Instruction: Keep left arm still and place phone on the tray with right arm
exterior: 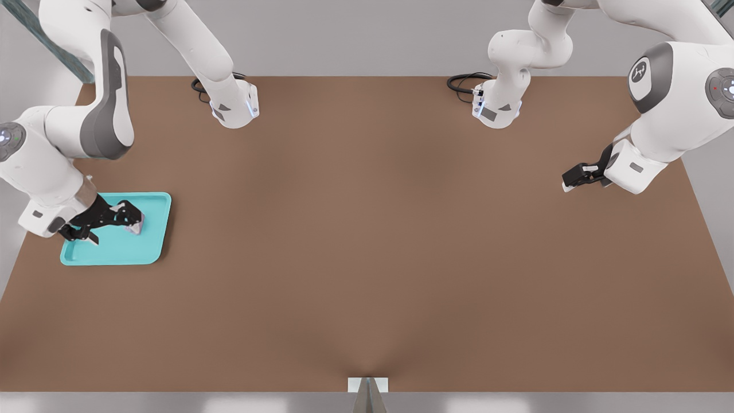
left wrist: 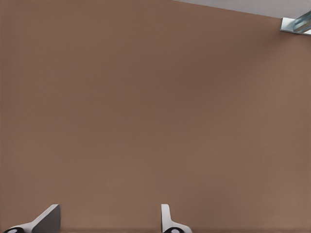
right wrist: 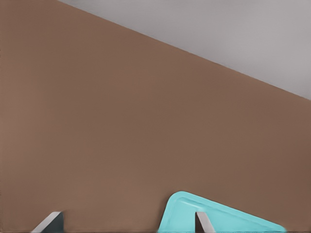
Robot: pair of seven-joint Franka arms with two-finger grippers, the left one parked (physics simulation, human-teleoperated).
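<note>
In the front view, the right arm (exterior: pixel 57 155) reaches in from the front view's left. Its black hand (exterior: pixel 131 219) is low over the turquoise tray (exterior: pixel 123 249). The tray lies flat on the brown counter (exterior: pixel 367 258), right under the hand. A small pale pink thing sits at the tips of the hand. That is the phone (exterior: pixel 136 227). It is over the tray, near the tray's middle. It looks like the hand is pinching the phone. I cannot tell if the phone touches the tray floor yet.

In the left wrist view, there is only bare brown counter. No tray and no phone show there.

In the right wrist view, two pale fingertips (right wrist: pixel 201 221) show at the edge of the picture, with a gap between them. A corner of the tray shows just past them, then brown counter beyond. The phone does not show here.

I think the job is nearly done. The phone is already brought to the tray. What looks left is to set it down, let go, and lift the hand away.
</note>
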